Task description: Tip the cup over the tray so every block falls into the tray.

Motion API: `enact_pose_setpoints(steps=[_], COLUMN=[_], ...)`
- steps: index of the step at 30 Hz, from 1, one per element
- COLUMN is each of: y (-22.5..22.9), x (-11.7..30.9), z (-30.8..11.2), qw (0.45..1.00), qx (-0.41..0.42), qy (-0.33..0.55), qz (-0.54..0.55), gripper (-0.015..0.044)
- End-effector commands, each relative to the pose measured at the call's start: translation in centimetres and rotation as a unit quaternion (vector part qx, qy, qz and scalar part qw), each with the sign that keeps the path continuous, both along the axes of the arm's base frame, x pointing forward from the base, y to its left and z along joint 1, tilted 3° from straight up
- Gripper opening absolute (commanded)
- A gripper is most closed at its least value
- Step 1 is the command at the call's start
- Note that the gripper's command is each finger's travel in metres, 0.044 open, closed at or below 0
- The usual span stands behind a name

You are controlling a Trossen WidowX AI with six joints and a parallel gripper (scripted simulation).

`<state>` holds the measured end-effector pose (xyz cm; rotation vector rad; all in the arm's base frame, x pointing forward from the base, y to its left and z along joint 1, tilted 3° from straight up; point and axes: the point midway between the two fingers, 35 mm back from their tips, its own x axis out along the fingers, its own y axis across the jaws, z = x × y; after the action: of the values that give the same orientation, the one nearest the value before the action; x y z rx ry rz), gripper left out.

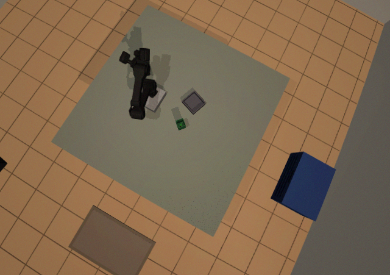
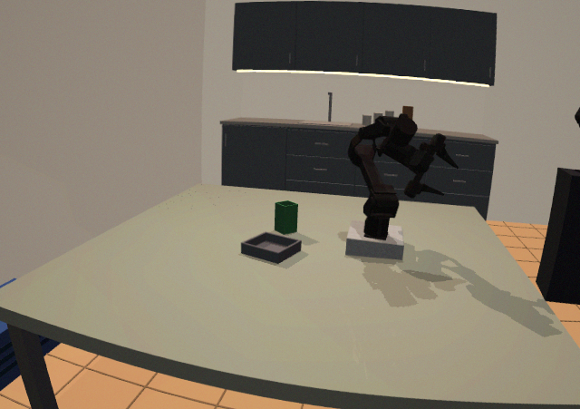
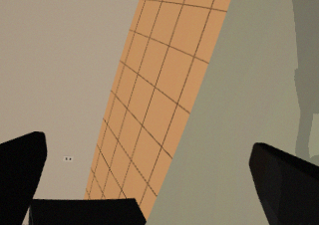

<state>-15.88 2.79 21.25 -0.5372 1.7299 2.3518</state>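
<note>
A green cup (image 2: 285,218) stands behind the tray (image 2: 258,251).

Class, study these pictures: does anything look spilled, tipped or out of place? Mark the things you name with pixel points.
Nothing stands out. The green cup (image 1: 180,124) (image 2: 285,218) stands upright beside the dark tray (image 1: 193,102) (image 2: 271,247), which sits flat, and no blocks show spilled on the table (image 1: 201,167) (image 2: 262,320) (image 3: 224,135).

Open: the air above the shallow tray (image 1: 194,101) (image 2: 270,253) — nothing overhead. Open: the table (image 1: 201,158) (image 2: 187,297) all round the cup (image 1: 180,124) (image 2: 285,217), save one side. Obstacle: the tray's low wall, near the cup — a gap between. Obstacle: the pale base block (image 1: 160,96) (image 2: 352,249), well apart from both.
</note>
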Motion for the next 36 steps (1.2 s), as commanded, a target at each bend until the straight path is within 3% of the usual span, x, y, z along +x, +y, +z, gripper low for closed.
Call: enact_pose_setpoints(steps=[1,10,18,27,36], y=[0.1,5.8,12.2,17.1,18.4], x=[0.0,1.3,5.2,12.3,20.4], z=[0.0,-1.9,-4.3,-6.6,-8.5], qw=[1.000,0.988,0.940,0.847,0.724], qx=[0.000,0.014,0.041,0.054,0.038], qy=[-0.001,-0.052,-0.124,-0.207,-0.285], qz=[-0.002,-0.148,-0.314,-0.487,-0.627], gripper=[0.0426,0.0440,0.0440,0.0440,0.0440])
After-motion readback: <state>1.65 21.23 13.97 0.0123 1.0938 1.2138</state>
